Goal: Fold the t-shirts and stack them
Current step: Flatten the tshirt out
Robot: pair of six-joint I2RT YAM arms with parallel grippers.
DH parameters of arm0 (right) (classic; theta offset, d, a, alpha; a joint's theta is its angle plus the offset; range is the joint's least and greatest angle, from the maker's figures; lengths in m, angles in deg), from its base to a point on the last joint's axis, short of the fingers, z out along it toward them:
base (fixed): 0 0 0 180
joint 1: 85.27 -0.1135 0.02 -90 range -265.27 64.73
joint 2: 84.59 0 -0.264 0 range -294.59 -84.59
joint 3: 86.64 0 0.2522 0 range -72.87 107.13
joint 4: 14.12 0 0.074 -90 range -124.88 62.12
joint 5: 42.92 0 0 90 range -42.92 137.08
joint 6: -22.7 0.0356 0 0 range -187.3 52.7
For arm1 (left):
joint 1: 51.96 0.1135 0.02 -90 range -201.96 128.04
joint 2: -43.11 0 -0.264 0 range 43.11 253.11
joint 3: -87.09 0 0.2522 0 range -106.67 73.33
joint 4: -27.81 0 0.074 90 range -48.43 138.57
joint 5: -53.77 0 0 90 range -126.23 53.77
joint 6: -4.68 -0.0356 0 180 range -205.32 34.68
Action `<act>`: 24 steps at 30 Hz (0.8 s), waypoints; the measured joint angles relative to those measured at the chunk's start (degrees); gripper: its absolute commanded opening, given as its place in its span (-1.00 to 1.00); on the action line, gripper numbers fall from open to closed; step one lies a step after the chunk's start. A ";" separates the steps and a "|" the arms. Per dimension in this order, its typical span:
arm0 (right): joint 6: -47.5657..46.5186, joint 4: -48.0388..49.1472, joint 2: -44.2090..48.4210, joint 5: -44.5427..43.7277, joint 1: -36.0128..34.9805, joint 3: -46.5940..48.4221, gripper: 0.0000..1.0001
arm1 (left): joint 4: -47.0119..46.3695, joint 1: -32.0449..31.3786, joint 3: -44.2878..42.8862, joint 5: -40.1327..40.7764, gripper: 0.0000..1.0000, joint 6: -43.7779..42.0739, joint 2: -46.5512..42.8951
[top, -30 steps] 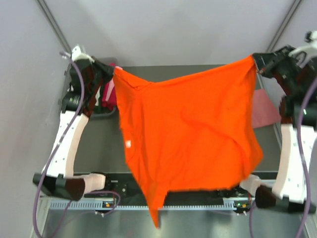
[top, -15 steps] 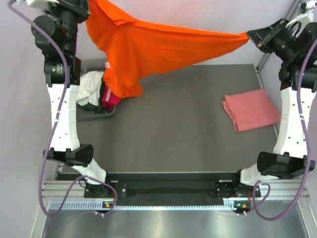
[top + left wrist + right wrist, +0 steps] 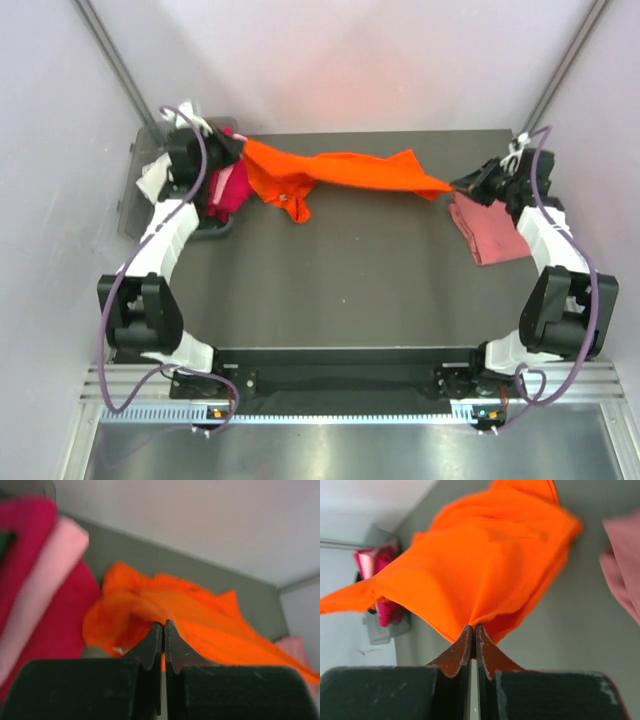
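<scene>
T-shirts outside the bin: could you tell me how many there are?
2: orange t-shirt stretched between left tool and right tool; salmon-pink t-shirt folded, far right; none seems hidden.

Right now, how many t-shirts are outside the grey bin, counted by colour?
orange t-shirt: 1, stretched between the left gripper and the right gripper
salmon-pink t-shirt: 1, folded on the table
Total: 2

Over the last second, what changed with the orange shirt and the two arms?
Both arms came down low toward the far side of the table. The orange t-shirt, earlier spread in the air, now stretches as a bunched band between the left gripper and right gripper, which stay shut on its ends. The folded salmon-pink t-shirt and the pile at the bin stayed put.
</scene>
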 measured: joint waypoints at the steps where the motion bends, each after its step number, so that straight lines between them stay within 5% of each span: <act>1: -0.37 0.44 0.00 -0.26 0.00 -2.67 -1.00 | -0.04 -1.01 4.83 0.81 -1.00 -0.59 -2.08; 7: -2.99 2.19 3.28 -2.05 0.31 -13.46 -1.00 | 0.44 -10.14 23.02 5.73 -1.00 -2.93 -20.35; 14: -6.36 -0.20 20.74 -7.28 0.50 -23.82 -1.00 | 1.33 -10.71 37.40 9.70 -1.00 -2.93 -42.25; 24: -9.88 -7.30 39.06 -15.58 0.63 -27.96 -1.00 | 15.65 -10.71 38.77 12.00 -1.00 -2.21 -58.10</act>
